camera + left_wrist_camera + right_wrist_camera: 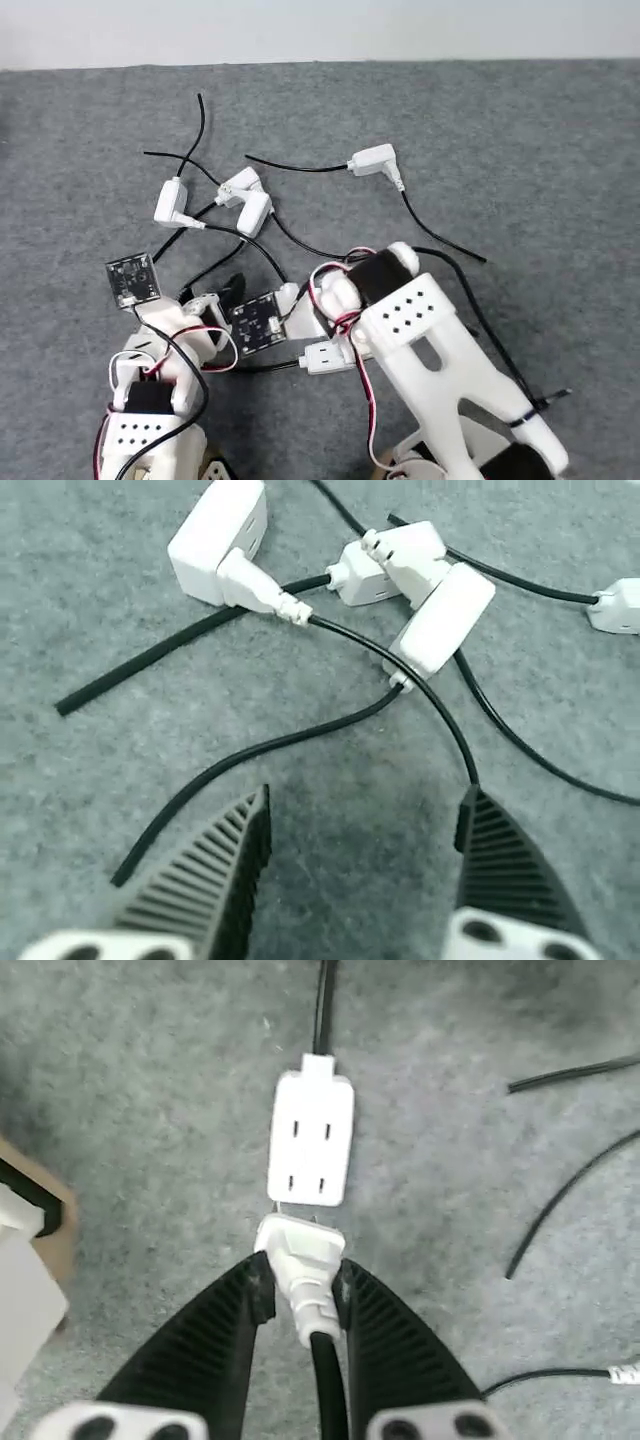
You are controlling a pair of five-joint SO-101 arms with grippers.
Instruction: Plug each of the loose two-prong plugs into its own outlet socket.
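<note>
My right gripper (300,1270) is shut on a white two-prong plug (303,1255). Its prongs meet the near end of a white outlet block (312,1138), and a short length of prong shows. That outlet (325,357) lies beside the right arm. My left gripper (365,800) hangs open over bare mat, short of three more white outlets. One outlet (220,535) has a plug (255,588) in its end. Across another outlet (442,620) lies a plug (405,555). An outlet with a plug (372,159) in it lies farther back.
Black cords (300,735) cross the grey mat (540,150) between the outlets and both arms. Two small black circuit boards (133,278) sit by the left arm. Open mat lies to the right and at the back.
</note>
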